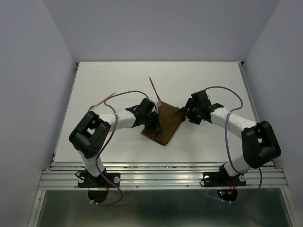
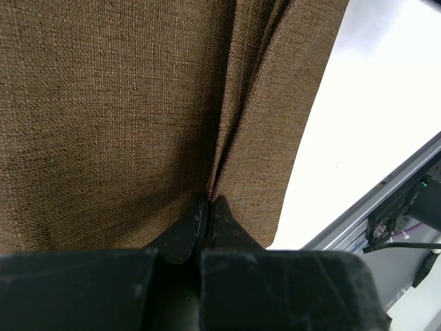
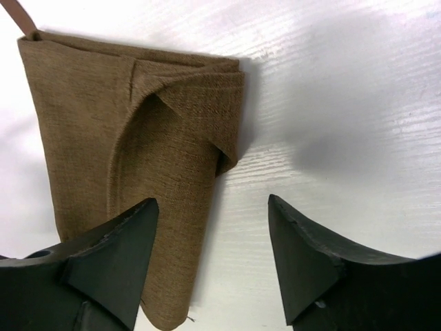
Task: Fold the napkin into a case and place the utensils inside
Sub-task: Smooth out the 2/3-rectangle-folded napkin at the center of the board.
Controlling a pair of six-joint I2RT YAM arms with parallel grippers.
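At the far left of the white surface (image 1: pixel 213 80), one utensil (image 1: pixel 110 95) is seen lying alone, well apart from the cloth. It is a thin reddish-brown stick set at a slant near the left arm's elbow.

Toward the middle, the left fingers (image 1: pixel 154 125) are lowered onto the left edge of the napkin (image 1: pixel 166 124). In the left wrist view these fingers (image 2: pixel 179 234) are seen pressed together, with a raised ridge of the brown fabric (image 2: pixel 103 103) pinched between their tips. A pleat runs away from the pinch.

The napkin is laid at the centre of the surface, folded into a narrow, layered shape and turned at an angle to the surface's edges. A second utensil (image 1: pixel 154 89) projects from its far corner, and its near end is hidden at the cloth. In the right wrist view only a short end of it (image 3: pixel 21 15) is seen at that corner of the napkin (image 3: pixel 89 124).

At the right, the right fingers (image 1: pixel 185 113) are held by the napkin's right edge. They are spread wide. One finger (image 3: pixel 117 255) is placed over the cloth's border and the other over bare surface (image 3: pixel 331 103). Contact with the cloth cannot be told.
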